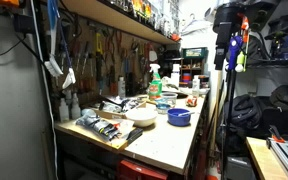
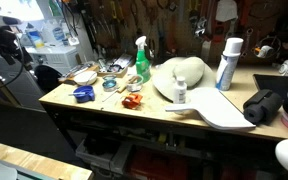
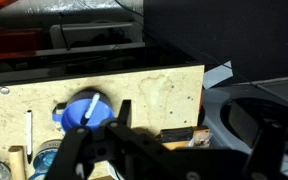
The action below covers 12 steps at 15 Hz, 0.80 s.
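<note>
Wrist view, left to right: the blue bowl (image 3: 82,110) sits on the workbench (image 3: 169,90), short of the bench's far edge and partly behind the left finger of the gripper (image 3: 169,150). The jaws look spread wide with nothing between them. It's dark and blurry down there, so I can't judge the exact opening. The gripper doesn't touch the bowl.

Exterior view, left to right along the workbench (image 2: 134,122):
- The blue bowl (image 2: 83,94) is at the left end, close to the near edge.
- A red piece (image 2: 132,101) lies just right of it, apart from it.
- A green spray bottle (image 2: 142,60) stands upright, further back.
- A white dome-shaped item (image 2: 179,75) has a small white bottle (image 2: 180,92) upright in front of it.
- A white can (image 2: 228,62) stands upright, right of the dome.
- A black bundle (image 2: 267,105) is at the right end.

In an exterior view from another side, the blue bowl (image 1: 179,117) is near the right edge of the bench, with a white bowl (image 1: 141,117) just to its left.
</note>
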Motion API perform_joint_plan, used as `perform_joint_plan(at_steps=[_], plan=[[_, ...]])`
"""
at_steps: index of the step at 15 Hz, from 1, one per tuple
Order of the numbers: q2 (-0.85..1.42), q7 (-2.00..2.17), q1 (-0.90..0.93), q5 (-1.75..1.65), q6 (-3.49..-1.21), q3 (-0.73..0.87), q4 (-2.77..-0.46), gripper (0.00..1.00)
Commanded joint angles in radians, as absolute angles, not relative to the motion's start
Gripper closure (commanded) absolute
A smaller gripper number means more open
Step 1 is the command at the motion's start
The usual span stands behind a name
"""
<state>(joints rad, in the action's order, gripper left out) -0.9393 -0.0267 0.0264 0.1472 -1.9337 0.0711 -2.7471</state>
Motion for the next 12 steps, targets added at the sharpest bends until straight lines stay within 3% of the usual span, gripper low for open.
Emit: perform_joint_plan(at_steps=[1,7,12], plan=[[-0.938,-0.033,0.018,0.153,-1.930,0.064,-2.745,0.00],[-0.920,0.000,0.003,0.143,-1.967,0.040,-2.744,0.00],[-0.727,0.124,-0.100,0.020,-2.408,-0.067,-2.752,0.00]])
